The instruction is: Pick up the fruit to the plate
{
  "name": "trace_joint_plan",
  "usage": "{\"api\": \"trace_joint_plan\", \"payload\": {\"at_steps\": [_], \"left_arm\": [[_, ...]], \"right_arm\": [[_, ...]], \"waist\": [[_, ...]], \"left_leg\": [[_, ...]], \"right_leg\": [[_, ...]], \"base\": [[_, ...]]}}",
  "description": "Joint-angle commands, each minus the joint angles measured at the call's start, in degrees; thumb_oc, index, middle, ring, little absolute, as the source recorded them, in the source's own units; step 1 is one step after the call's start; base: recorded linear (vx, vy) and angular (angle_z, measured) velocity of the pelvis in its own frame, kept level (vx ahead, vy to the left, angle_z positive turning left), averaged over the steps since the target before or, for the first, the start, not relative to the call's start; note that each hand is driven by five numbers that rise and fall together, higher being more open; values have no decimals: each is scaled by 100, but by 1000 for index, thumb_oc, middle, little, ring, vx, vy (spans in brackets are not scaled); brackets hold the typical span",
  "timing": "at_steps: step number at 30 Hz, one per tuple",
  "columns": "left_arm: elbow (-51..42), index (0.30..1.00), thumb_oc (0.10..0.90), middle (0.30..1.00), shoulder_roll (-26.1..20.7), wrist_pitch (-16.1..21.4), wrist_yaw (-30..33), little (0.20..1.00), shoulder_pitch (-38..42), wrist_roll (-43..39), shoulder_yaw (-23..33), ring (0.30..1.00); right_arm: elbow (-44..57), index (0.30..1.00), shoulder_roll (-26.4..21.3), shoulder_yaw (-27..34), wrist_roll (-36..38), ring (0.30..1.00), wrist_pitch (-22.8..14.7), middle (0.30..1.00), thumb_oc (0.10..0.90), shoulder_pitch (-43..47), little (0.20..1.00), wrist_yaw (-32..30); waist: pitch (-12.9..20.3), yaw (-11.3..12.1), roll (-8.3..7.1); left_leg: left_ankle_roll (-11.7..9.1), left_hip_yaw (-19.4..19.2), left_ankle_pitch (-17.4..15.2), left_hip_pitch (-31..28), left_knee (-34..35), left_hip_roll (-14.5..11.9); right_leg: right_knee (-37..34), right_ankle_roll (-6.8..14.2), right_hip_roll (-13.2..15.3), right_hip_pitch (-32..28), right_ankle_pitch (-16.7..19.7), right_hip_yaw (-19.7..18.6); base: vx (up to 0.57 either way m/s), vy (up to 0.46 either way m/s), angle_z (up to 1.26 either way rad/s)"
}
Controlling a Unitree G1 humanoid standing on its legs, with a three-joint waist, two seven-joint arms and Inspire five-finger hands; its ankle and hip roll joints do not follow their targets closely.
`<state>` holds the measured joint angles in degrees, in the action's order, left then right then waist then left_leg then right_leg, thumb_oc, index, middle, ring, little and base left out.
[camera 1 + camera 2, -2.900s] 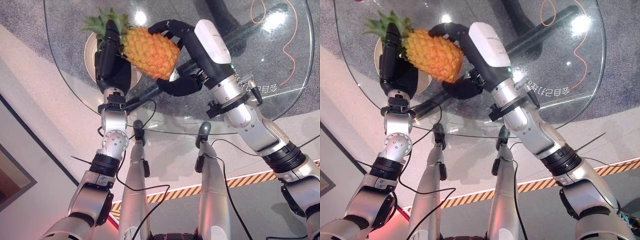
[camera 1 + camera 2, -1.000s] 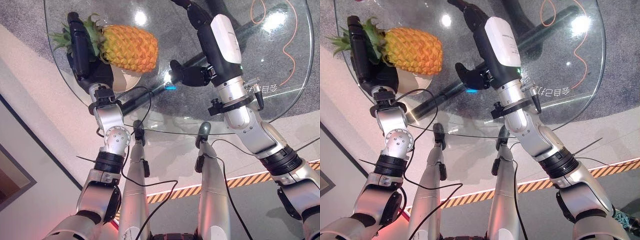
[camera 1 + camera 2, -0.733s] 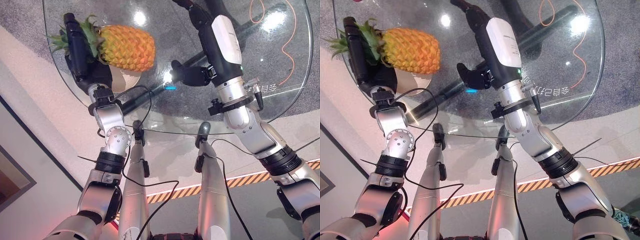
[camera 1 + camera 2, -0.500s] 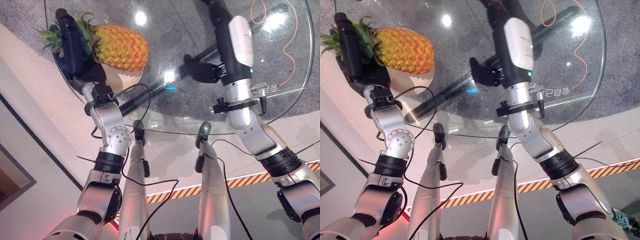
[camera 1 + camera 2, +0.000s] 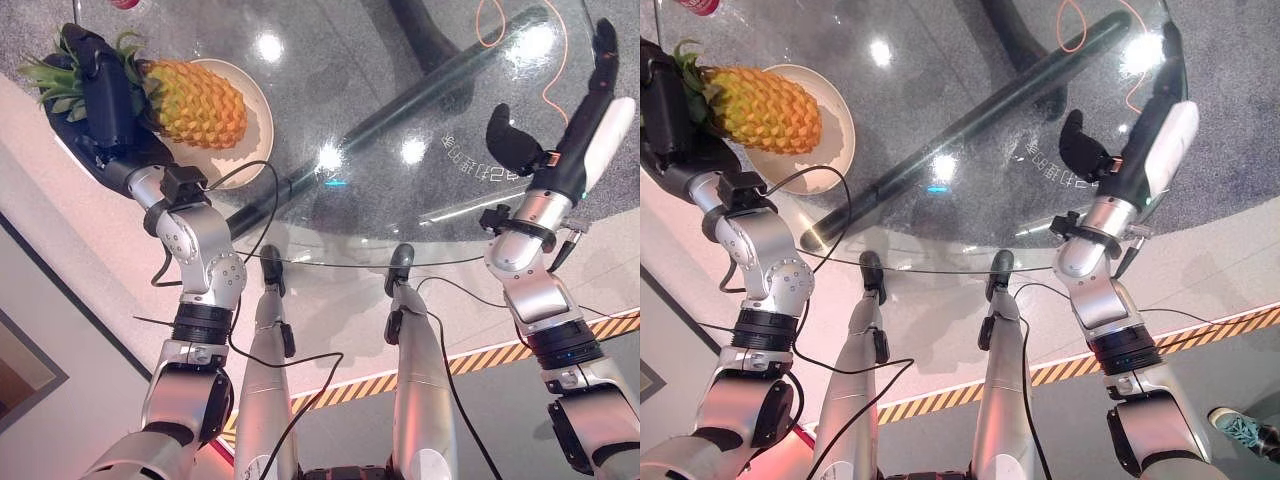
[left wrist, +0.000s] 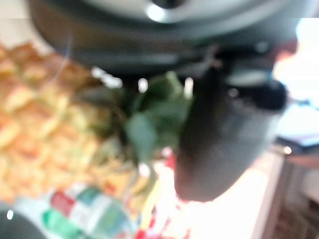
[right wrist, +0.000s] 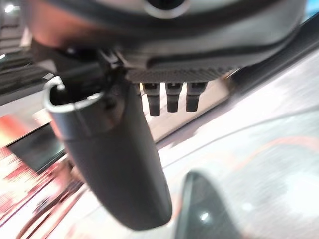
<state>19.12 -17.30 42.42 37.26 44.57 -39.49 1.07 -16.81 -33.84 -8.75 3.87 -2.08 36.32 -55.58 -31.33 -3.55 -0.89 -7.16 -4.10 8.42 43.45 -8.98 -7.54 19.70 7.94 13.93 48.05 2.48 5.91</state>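
Dark fingers of your left hand (image 5: 100,95) curl round the pineapple (image 5: 195,100) at its leafy crown; the fruit is held above the plate (image 5: 255,130). Well away from the plate, your right hand (image 5: 580,120) holds nothing, fingers straight.

left hand (image 6: 219,129): dark bulk along one edge, thumb standing out just beside the leaves | pineapple (image 6: 45,124): orange-yellow scaly skin close by, green crown (image 6: 149,119) tucked against the hand | grip: blurred, fingers' hold unclear | red, white and green object (image 6: 75,211): near the fruit, too blurred to identify
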Motion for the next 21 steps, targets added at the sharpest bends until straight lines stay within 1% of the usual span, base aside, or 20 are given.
{"api": "trace_joint_plan", "payload": {"at_steps": [1,6,7,9,12,15,18,19,20,21], "left_arm": [[-140,300,100,300,-718,1039,103,200,764,919,187,300],[257,300,100,300,-981,1084,682,200,996,1601,62,300],[354,300,100,300,-1062,1075,822,200,1044,1746,28,300],[485,300,100,300,-1136,1043,998,200,1132,1937,-54,300],[685,300,100,300,-1285,974,1155,200,1278,2091,-188,300],[883,300,100,300,-1431,954,1316,200,1421,2146,-303,300],[1057,300,100,300,-1511,970,1442,200,1534,2222,-371,300],[1137,300,100,300,-1552,938,1506,200,1566,2304,-398,300],[1178,300,100,300,-1577,934,1553,200,1615,2347,-424,300],[1276,300,100,300,-1637,897,1651,200,1676,2416,-488,300]], "right_arm": [[-40,900,-171,604,667,900,-560,900,800,176,900,-716],[-979,900,-178,849,1711,900,-872,900,800,158,900,-933],[-1227,900,-191,893,2032,900,-943,900,800,159,900,-986],[-1640,900,-195,904,2263,900,-1036,900,800,196,900,-1058],[-2139,900,-224,872,2712,900,-1095,900,800,262,900,-1086],[-2573,900,-242,832,3124,900,-1034,900,800,324,900,-1109],[-3094,900,-241,874,3402,900,-1066,900,800,365,900,-871],[-3379,900,-245,894,3513,900,-1047,900,800,364,900,-705],[-3545,900,-258,901,3561,900,-1064,900,800,391,900,-586],[-3891,900,-264,876,3794,900,-968,900,800,388,900,-299]], "waist": [[154,48,-253],[154,62,-293],[154,70,-302],[154,83,-313],[154,92,-335],[154,97,-353],[154,98,-358],[154,109,-355],[154,109,-357],[154,121,-352]], "left_leg": [[-18,-113,-539,-16,-273,83],[-34,-136,-547,-35,-252,48],[-37,-139,-550,-34,-250,41],[-45,-130,-559,-23,-264,32],[-51,-118,-580,-1,-302,12],[-53,-109,-610,30,-337,-6],[-40,-104,-575,78,-352,-3],[-52,-96,-630,30,-368,-17],[-38,-96,-585,74,-359,-6],[-41,-85,-637,42,-381,-18]], "right_leg": [[-811,64,-182,-453,219,349],[-828,60,-199,-482,225,364],[-838,56,-203,-487,233,372],[-842,55,-212,-484,241,378],[-845,50,-220,-476,254,395],[-863,43,-231,-466,254,394],[-871,28,-232,-435,287,398],[-855,39,-244,-486,238,399],[-874,30,-240,-448,281,399],[-861,38,-255,-482,242,394]], "base": [[0,0,0],[-5,-4,-2],[0,0,0],[-6,-16,0],[-11,-35,0],[-6,-27,0],[0,0,0],[0,0,0],[0,0,0],[0,0,0]]}}
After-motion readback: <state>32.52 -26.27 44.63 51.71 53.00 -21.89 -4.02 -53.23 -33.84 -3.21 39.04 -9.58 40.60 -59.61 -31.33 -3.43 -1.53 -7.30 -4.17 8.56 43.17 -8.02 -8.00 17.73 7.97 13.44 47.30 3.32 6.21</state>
